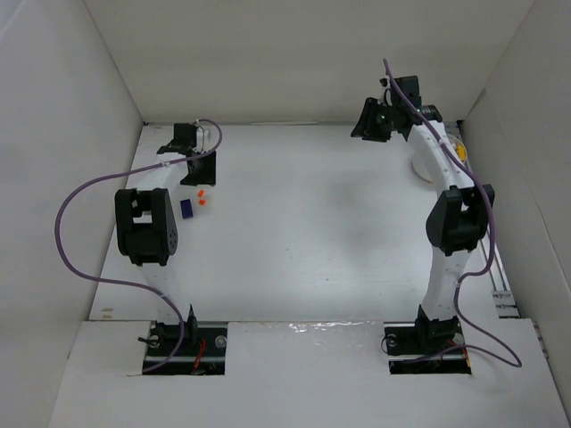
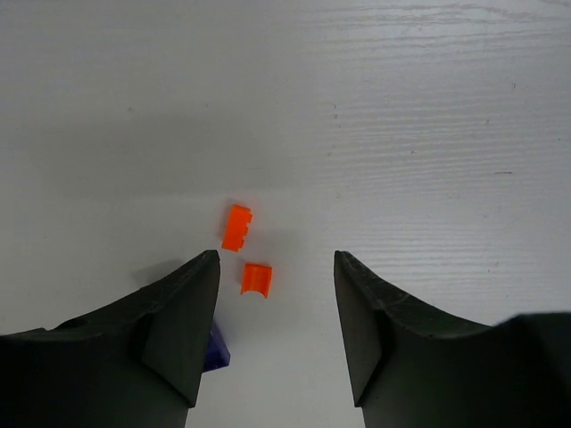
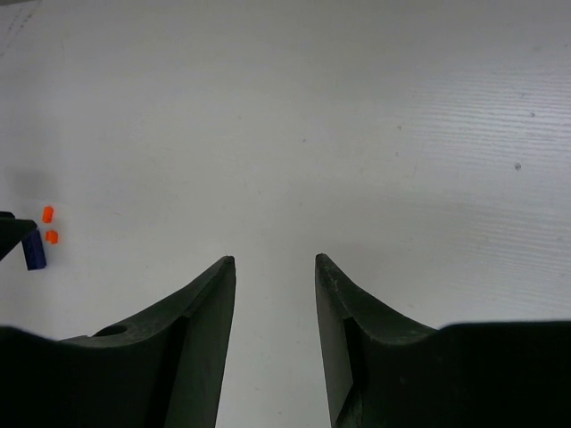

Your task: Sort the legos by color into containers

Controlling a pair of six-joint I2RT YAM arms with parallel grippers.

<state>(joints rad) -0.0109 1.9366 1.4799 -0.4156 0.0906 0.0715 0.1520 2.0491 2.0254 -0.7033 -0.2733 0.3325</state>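
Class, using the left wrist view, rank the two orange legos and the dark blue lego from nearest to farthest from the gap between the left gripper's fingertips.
1. nearer orange lego: lies in the open gap of the left gripper, left of centre.
2. farther orange lego: just beyond the first, slightly further left.
3. dark blue lego: off to the left, partly hidden by one finger.

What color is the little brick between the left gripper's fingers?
The little brick is orange, clearest in the left wrist view.
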